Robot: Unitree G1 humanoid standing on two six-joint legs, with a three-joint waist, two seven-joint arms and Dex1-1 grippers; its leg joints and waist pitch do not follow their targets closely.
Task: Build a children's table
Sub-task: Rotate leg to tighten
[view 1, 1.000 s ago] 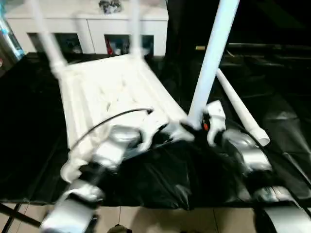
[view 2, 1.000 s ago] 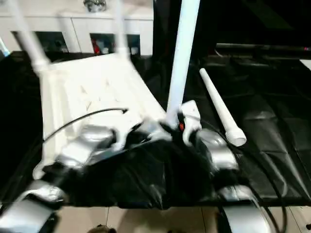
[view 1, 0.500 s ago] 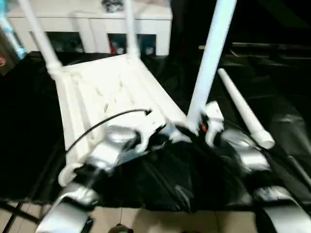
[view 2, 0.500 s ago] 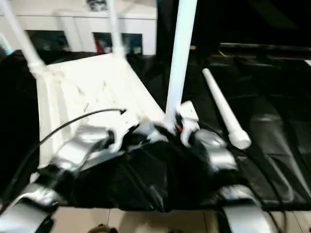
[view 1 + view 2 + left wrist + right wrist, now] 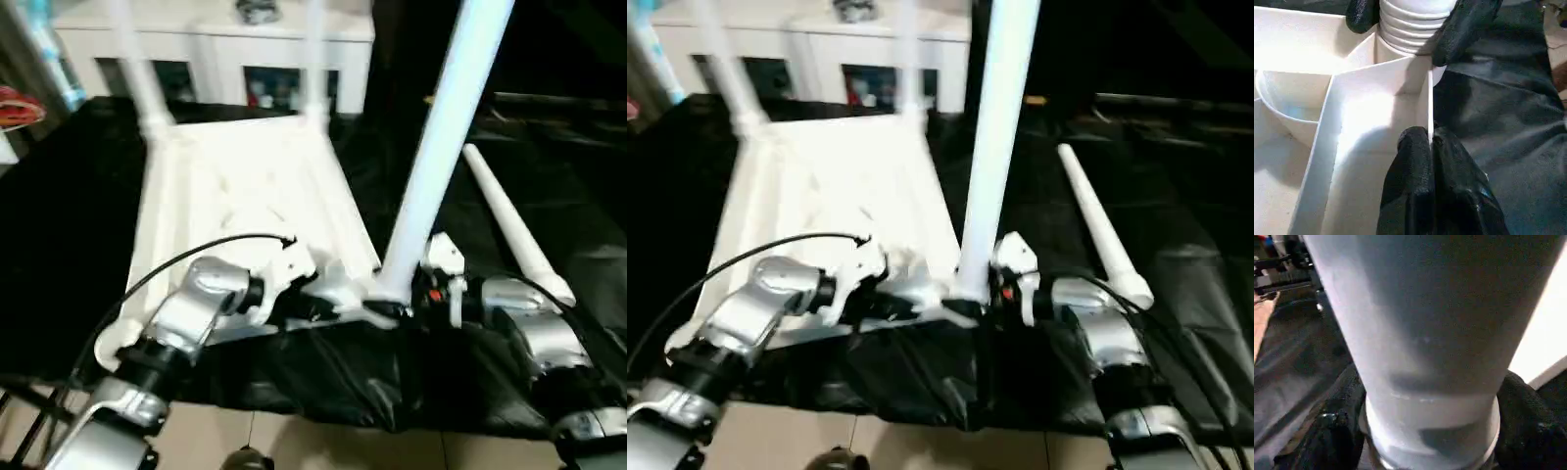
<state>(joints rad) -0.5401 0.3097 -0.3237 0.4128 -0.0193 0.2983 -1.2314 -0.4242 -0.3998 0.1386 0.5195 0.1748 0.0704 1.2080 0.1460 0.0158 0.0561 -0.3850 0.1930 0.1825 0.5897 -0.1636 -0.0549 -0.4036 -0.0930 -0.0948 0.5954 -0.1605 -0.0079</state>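
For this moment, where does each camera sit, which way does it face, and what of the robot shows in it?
Left eye view: head, looking down at the upturned table top; both silver forearms, left hand, right hand.
Right eye view: same scene from slightly aside, same arms.
Left wrist view: along the left hand's fingers clamping the rim.
Right wrist view: close on the upright leg, black fingers either side.
Shared: the leg at the near corner socket.

Table top point(image 5: 245, 186) lies upside down, centre-left of frame, on sheet point(image 5: 59, 245). Two legs point(image 5: 137, 69) stand at its far corners, upper left & upper centre. Third leg point(image 5: 441, 147) stands at near right corner, centre frame. Fourth leg point(image 5: 514, 230) lies on sheet, right of top. Cabinet point(image 5: 216, 39) behind, along top edge.
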